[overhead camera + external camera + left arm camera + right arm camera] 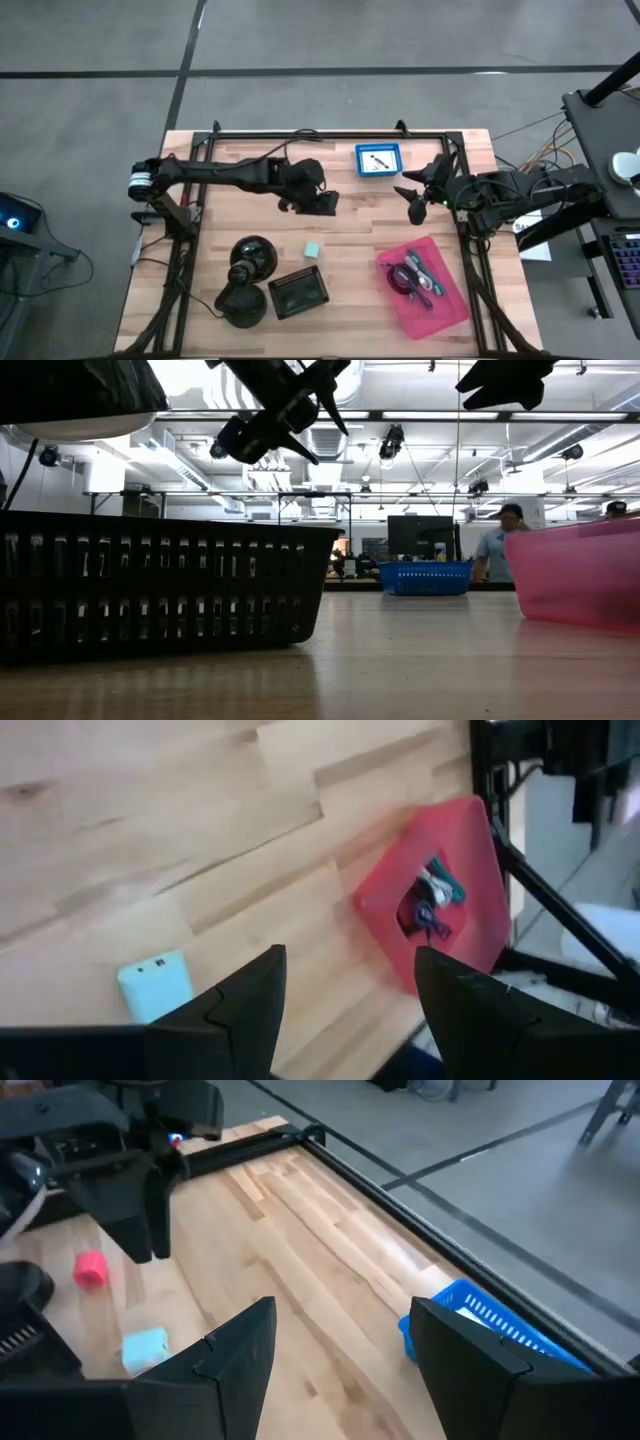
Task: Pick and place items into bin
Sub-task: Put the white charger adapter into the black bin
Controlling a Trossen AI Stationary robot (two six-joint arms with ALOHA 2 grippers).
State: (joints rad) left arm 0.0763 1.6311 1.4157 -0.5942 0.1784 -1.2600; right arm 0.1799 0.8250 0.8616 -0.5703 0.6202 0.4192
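Several items already lie in the pink bin (pixel 447 300); the cube (pixel 313 249) remains on the table. Both the left gripper (pixel 322 203) and right gripper (pixel 412 203) hover open and empty.

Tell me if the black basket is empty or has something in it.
Cannot tell. From above, the black basket shows only a dark inside; nothing clearly lies in it.

No readable text, labels, brands, numbers or signs anywhere except a few large letters on a white sheet by the right edge of the table
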